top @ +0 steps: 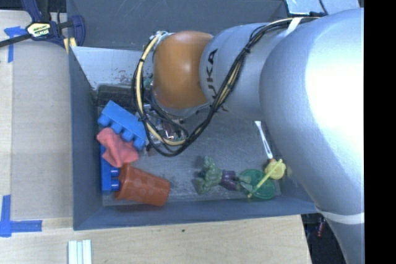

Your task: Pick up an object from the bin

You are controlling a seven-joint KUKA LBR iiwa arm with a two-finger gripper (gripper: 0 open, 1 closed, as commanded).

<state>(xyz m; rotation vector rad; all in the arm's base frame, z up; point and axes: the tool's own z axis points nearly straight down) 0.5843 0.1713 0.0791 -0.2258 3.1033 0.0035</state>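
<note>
Nearest, along the near wall of the bin, a red-brown cup lies on its side at the left, with a blue brick just beside it on its left. To the right along that wall sit a green figure, a purple piece and a green disc with a yellow stick across it. A white stick lies a little farther in, by the arm. Above the cup a pink lump rests against a blue block with a toothed edge. The gripper is down in the bin's middle, just right of the blue block, the thing closest to it. Whether the gripper is open or closed, or has hold of anything, cannot be told, as the orange cover and looped cables on the wrist hide it. Farther back, the grey arm reaches in from the right.
</note>
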